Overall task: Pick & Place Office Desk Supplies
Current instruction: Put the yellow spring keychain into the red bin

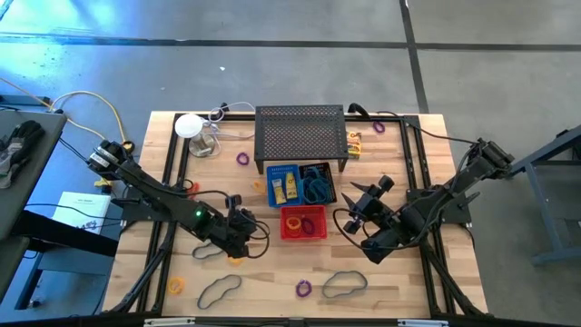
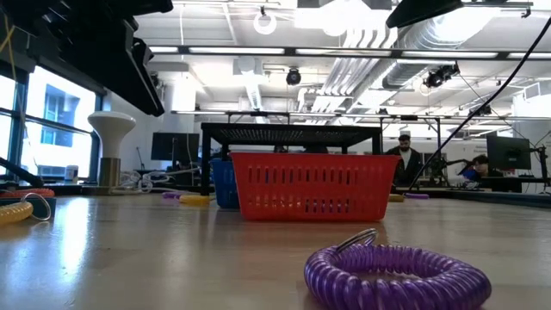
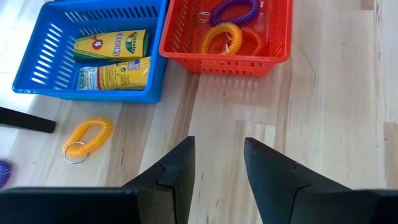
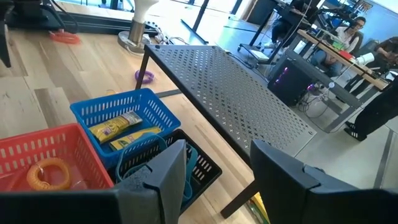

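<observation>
Two yellow printed boxes [image 3: 112,59] lie in the blue bin [image 3: 43,56]. Purple, yellow and orange rings [image 3: 221,37] lie in the red bin [image 3: 186,43]. Bluish looped cords [image 1: 317,189] fill the black bin [image 4: 202,167]. Loose on the table lie orange rings [image 3: 87,137], purple rings [image 1: 303,289] [image 1: 243,159], dark cords [image 1: 219,291] [image 1: 345,284] and a yellow box [image 1: 354,143]. My left gripper [image 3: 217,140] hangs open over bare wood, near the red bin's left side. My right gripper [image 4: 217,146] stands open, right of the black bin, holding nothing.
The black mesh rack [image 1: 301,136] stands just behind the bins. A white lamp-like stand [image 1: 191,127] and cables sit at the far left. A purple ring [image 2: 396,275] lies near the front edge. Bare wood lies between the red bin and the front edge.
</observation>
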You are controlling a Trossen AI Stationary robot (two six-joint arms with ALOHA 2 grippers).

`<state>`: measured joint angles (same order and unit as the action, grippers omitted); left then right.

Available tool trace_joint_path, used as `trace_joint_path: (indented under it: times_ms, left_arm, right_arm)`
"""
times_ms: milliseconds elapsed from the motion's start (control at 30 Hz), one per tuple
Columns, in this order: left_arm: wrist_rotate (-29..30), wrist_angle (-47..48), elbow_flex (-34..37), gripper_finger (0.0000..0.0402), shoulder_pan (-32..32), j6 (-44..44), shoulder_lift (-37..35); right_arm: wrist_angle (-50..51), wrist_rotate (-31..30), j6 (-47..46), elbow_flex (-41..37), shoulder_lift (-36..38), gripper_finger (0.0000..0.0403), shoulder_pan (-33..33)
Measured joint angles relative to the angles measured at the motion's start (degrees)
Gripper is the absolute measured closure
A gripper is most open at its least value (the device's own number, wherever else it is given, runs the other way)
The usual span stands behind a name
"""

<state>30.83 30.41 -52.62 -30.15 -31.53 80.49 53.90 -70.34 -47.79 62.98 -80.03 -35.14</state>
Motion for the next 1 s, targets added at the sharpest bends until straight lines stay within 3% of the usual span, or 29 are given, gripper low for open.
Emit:
trace_joint_path:
  times_ms: [400,700,1000]
  left_arm:
    - [0.33,-1.94,2.06,0.0271,-0.14,0.39,0.0]
    - [-11.05,-9.07,2.86,0.0271,-5.16,4.43,0.0]
    - [-11.54,-9.06,4.48,0.0271,-9.8,4.24,0.0]
  right_arm:
    - [-0.35,-1.12,-0.19,-2.04,0.0,0.0235,0.41]
    - [-1.49,-1.16,-0.44,-3.8,0.0,0.0234,1.55]
    - [-2.3,-0.16,0.02,-3.8,0.0,0.0235,1.55]
